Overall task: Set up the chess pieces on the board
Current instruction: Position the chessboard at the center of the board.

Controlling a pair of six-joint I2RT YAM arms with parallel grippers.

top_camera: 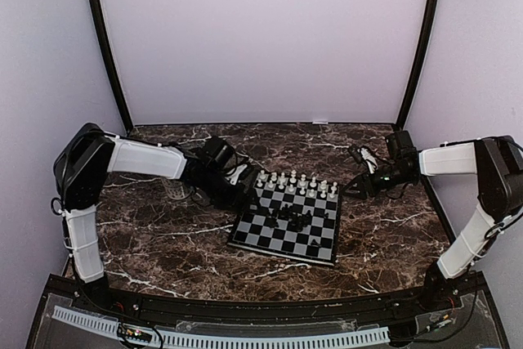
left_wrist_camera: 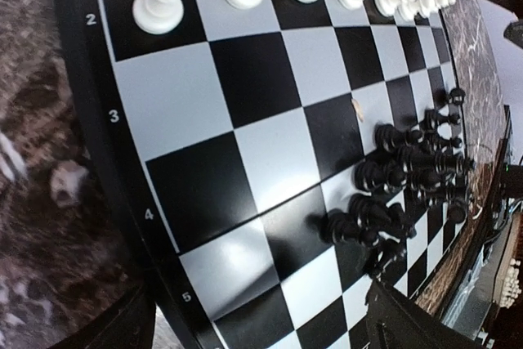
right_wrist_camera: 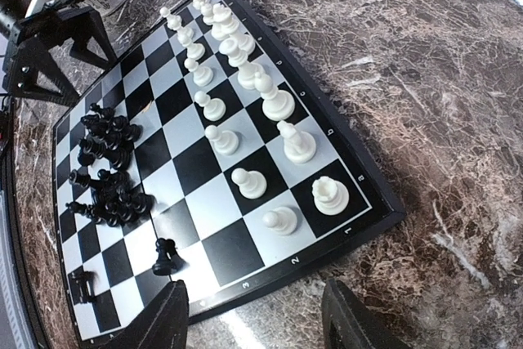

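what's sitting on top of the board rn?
On the board: white pieces in two rows along one edge, black pieces heaped mid-board, two stray black pieces apart from them. The heap overlaps itself, so its count and the squares beneath are hidden.

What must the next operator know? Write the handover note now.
Left gripper: open, empty, at the board's left edge.
Right gripper: open, empty, off the board's right side.
White pieces stand in two rows along the board's far edge: done, it seems.
Black pieces lie heaped mid-board, a few strays nearby.
To do: stand the black pieces in two rows on the near side.
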